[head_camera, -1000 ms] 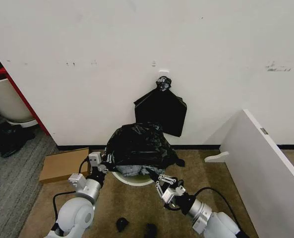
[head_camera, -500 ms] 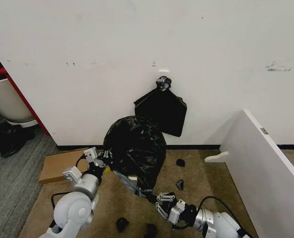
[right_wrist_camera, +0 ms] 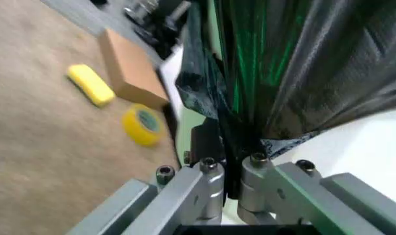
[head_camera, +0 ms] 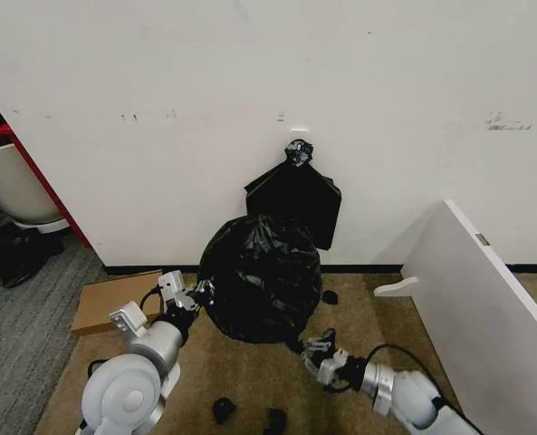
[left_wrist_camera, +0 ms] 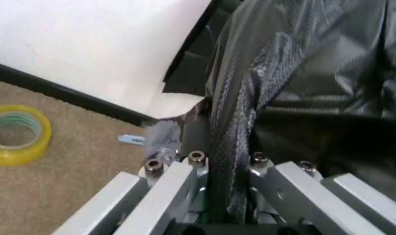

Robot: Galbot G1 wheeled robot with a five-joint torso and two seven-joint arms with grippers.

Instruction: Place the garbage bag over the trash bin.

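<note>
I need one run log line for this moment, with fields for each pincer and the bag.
left pincer: shut on garbage bag | right pincer: shut on garbage bag | bag: draped over trash bin, edge above floor

Tan carpet floor (head_camera: 241, 381) carries a cardboard box (head_camera: 114, 299) and black scraps (head_camera: 223, 410).

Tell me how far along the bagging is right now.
Done: the garbage bag hangs over the trash bin in the head view; a strip of white and green wall peeks out in the right wrist view. In hand: the left gripper and the right gripper each pinch a fold of its bottom edge. Left: releasing the edge on both sides.
</note>
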